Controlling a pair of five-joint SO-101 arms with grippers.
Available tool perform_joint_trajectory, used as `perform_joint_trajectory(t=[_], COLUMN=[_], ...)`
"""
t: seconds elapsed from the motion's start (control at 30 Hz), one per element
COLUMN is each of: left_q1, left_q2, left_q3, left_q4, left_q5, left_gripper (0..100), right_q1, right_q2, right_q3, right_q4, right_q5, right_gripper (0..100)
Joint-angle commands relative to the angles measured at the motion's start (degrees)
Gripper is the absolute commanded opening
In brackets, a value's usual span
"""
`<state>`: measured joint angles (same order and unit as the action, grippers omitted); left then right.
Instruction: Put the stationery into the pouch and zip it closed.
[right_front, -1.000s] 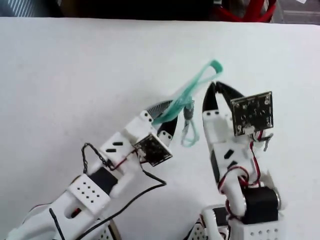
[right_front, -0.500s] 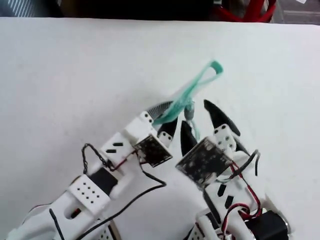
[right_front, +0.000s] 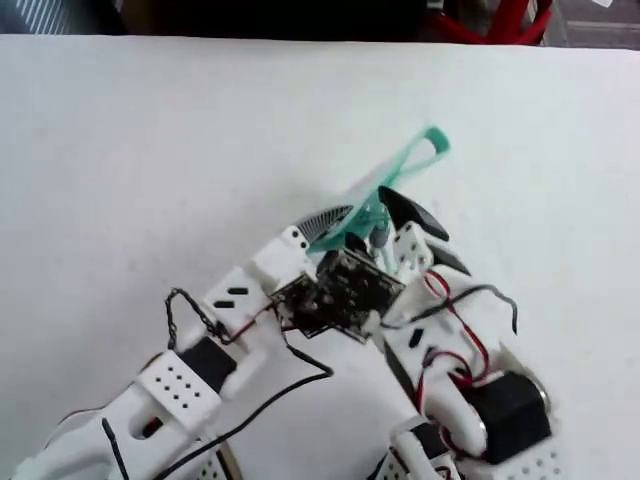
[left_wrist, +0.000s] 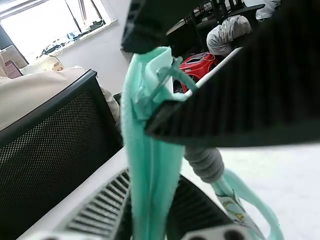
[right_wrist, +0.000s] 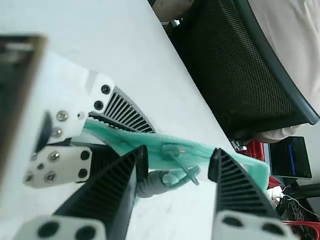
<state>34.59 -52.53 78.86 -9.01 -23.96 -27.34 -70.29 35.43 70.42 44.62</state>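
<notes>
Jaws on my left are clamped on the teal pouch (right_front: 400, 165), holding it edge-up above the desk (right_front: 150, 130). My right jaws stand wide, one on either side of its zip pull (right_wrist: 175, 150). Whether the stationery is already inside I cannot tell. Zipping looks like the step in hand, with the pull not yet gripped.

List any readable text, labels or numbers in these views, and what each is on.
No text is legible in any view.
pouch: a small printed mark on its pale part, too blurred to read.
circuit board on an arm's wrist: any markings are too small to read.
screen in the room behind: lit, content too small to read.
</notes>
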Motion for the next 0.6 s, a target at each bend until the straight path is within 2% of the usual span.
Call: perform_joint_trajectory(t=[0.0, 0.2, 0.37, 0.57], left_q1=[0.3, 0.4, 0.4, 0.4], left_q2=[-1.0, -1.0, -1.0, -1.0], left_q3=[0.0, 0.0, 0.0, 0.0], left_q4=[-0.1, 0.0, 0.2, 0.2], left_q5=[-0.4, -0.1, -0.1, -0.1], left_gripper=[2, 2, 2, 2], right_q1=[1.0, 0.9, 1.0, 3.9], right_q2=[-5.1, -6.8, -5.1, -4.4], right_q3=[-1.0, 3.4, 4.0, 2.5], right_q4=[3.1, 1.1, -0.4, -2.9], right_q5=[1.8, 4.7, 2.5, 2.4], right_gripper=[19.7, 10.8, 15.6, 15.4])
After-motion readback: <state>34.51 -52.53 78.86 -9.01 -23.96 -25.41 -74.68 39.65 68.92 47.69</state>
